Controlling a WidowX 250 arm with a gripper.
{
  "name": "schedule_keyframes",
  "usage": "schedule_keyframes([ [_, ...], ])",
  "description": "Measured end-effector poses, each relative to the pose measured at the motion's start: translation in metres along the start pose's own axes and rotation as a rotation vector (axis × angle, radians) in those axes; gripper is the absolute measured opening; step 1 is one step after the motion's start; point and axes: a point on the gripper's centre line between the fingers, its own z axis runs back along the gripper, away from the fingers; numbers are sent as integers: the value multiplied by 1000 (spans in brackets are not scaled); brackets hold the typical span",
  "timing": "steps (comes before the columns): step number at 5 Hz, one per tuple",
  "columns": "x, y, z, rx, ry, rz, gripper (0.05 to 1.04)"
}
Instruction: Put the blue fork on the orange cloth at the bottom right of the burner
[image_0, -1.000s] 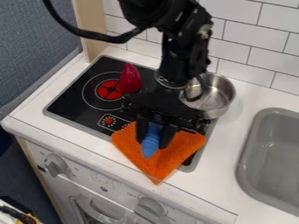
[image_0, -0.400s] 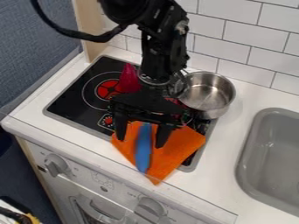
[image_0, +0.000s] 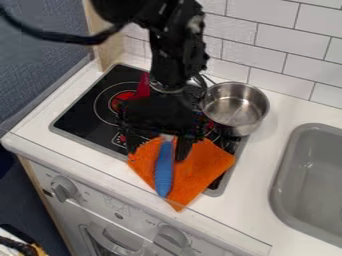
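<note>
The black gripper (image_0: 157, 148) hangs over the upper part of the orange cloth, its two fingers spread apart on either side of the blue fork's upper end, with a gap to each side. The blue fork (image_0: 163, 172) lies lengthwise on the orange cloth (image_0: 197, 167), its lower end near the cloth's bottom corner. That cloth covers the front right corner of the black burner (image_0: 81, 118) and hangs over onto the white counter.
A steel pot (image_0: 237, 107) stands at the back right of the stove. Behind the gripper is a dark red object (image_0: 143, 85), partly hidden. The grey sink (image_0: 314, 175) lies to the right, a tiled wall (image_0: 274, 55) behind.
The gripper has opened and let go of the blue fork, which now lies on the cloth. The arm has shifted left and slightly back, uncovering more of the pot.
</note>
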Motion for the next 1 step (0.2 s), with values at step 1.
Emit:
schedule_keyframes([
  [1, 4, -5, 3, -125, -53, -142, 1002],
])
